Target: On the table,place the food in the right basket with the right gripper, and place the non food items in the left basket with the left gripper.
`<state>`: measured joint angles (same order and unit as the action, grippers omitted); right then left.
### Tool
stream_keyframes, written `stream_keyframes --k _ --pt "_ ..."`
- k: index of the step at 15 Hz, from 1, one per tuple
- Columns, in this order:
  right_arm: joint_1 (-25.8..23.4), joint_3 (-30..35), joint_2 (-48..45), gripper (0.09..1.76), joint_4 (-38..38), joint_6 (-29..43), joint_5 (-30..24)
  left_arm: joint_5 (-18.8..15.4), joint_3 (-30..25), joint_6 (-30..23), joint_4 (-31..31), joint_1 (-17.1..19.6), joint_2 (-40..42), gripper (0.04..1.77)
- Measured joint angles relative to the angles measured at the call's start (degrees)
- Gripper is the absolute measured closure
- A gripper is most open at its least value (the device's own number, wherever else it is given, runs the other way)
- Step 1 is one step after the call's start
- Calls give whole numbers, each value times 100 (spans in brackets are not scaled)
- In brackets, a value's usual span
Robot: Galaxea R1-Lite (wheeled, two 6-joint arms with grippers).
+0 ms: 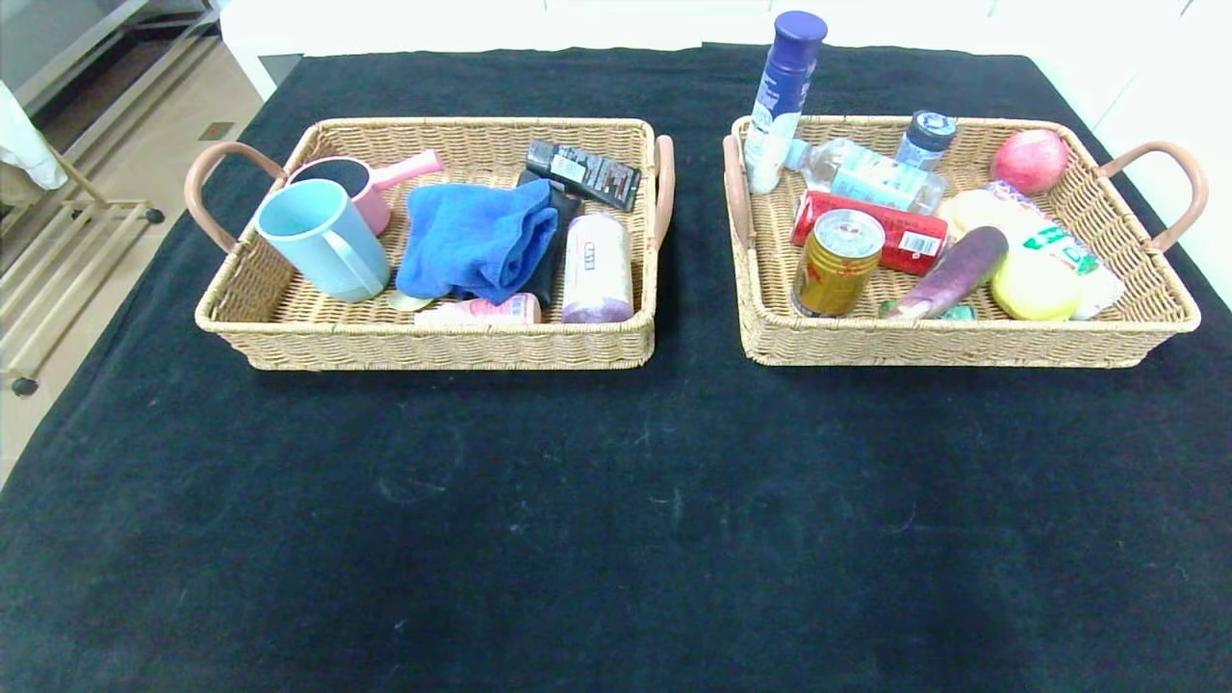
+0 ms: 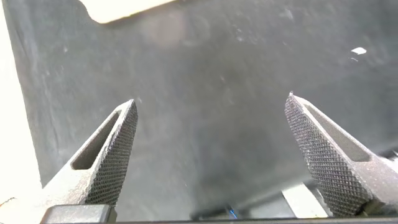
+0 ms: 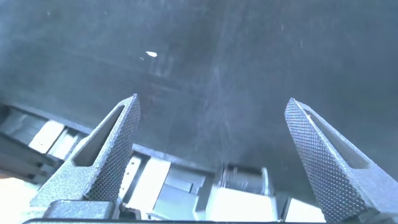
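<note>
We see both baskets loaded on the black tablecloth (image 1: 616, 500). The left basket (image 1: 289, 327), upper left of the head view, holds a light blue cup (image 1: 322, 241), a pink cup (image 1: 361, 183), a blue towel (image 1: 476, 241), a dark packet (image 1: 584, 173) and a pale roll (image 1: 597, 268). The right basket (image 1: 962, 342), upper right, carries a gold can (image 1: 835, 262), a red packet (image 1: 900, 236), an eggplant (image 1: 953, 271), an apple (image 1: 1030, 160), a water bottle (image 1: 866, 175) and a purple-capped bottle (image 1: 782, 96) standing at its far-left corner. Neither arm shows in the head view. In our wrist views the left gripper (image 2: 211, 149) hangs spread wide over bare cloth, gripping nothing; the right gripper (image 3: 214, 149) likewise gapes wide, nothing between its fingers.
</note>
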<state>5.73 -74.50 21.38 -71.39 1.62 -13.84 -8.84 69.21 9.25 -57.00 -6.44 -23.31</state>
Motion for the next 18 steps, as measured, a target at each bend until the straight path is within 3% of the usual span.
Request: stream_keyframes --k 2,5,9,12,18 --pt "-199 479 -347 15 11 -24 1 -257 67 9 -234 176 256 9" --pt "-425 1251 -937 15 205 -35 -29 -347 -61 107 -328 294 612 9" --pt "-527 1504 -1378 14 251 -33 -190 -458 -197 308 -344 405 848 9" --pt "-562 1603 -1535 14 312 -33 -305 -533 -650 299 -256 636 1254 9" --pt "-551 3070 -2061 14 2872 66 -49 -304 -2492 -77 1153 653 2208 9"
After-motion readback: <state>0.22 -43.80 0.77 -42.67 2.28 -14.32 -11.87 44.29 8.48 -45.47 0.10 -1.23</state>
